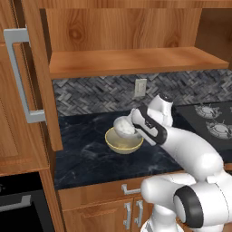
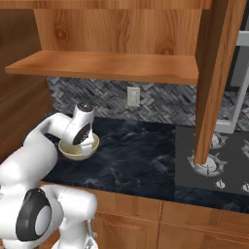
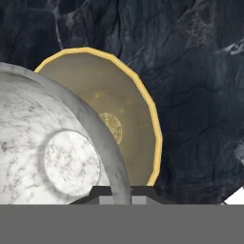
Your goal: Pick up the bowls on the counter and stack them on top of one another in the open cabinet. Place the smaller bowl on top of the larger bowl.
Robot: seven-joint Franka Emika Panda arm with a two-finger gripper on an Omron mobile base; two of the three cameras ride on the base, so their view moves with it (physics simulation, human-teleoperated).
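The gripper (image 3: 121, 190) is closed on the rim of the smaller bowl (image 3: 52, 157), held above the larger bowl (image 3: 126, 124) on the counter (image 3: 200, 95) at its 3 o'clock side; it looks stiff, smooth and probably slippery, so the thin rim grip seems right.

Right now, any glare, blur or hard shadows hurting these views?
Left base view: flat even light, slightly soft, no glare on the counter. Right base view: the same. Hand view: white bowl and tan bowl sharp, no cast shadows.
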